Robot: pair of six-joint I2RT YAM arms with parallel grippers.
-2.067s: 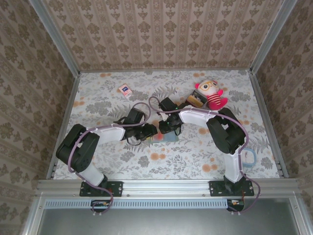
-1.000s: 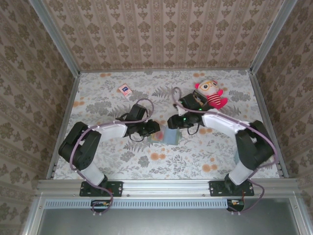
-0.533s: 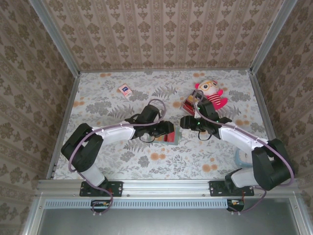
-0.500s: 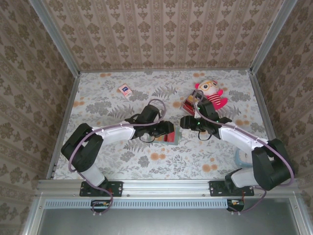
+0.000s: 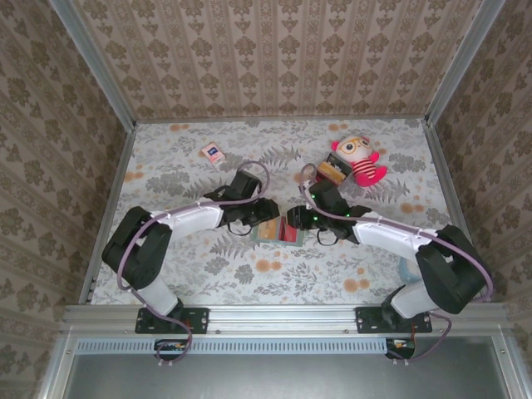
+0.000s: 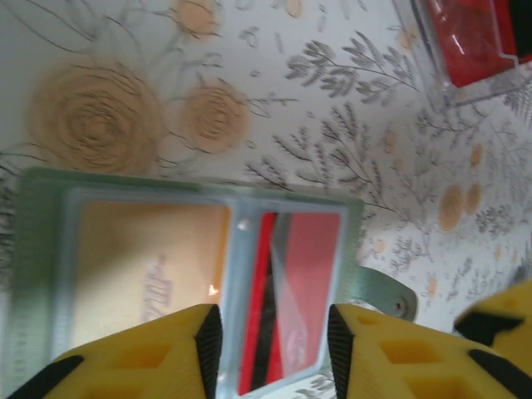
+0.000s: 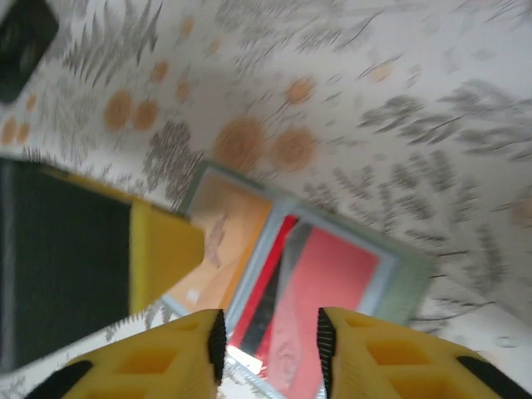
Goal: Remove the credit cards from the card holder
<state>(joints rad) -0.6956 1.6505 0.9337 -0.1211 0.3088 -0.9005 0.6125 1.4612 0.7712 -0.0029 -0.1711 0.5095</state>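
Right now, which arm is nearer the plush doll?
Right. The right gripper hangs over the right side of the card holder, its arm passing just near-left of the plush doll; the left gripper is over the holder's left side, farther off.

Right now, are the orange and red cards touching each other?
Apart. The left wrist view shows the orange card and the red card in separate panels of the open card holder, with its pale middle strip between them.

green card holder (image 6: 33,249), orange card (image 6: 141,266), red card (image 6: 312,274)
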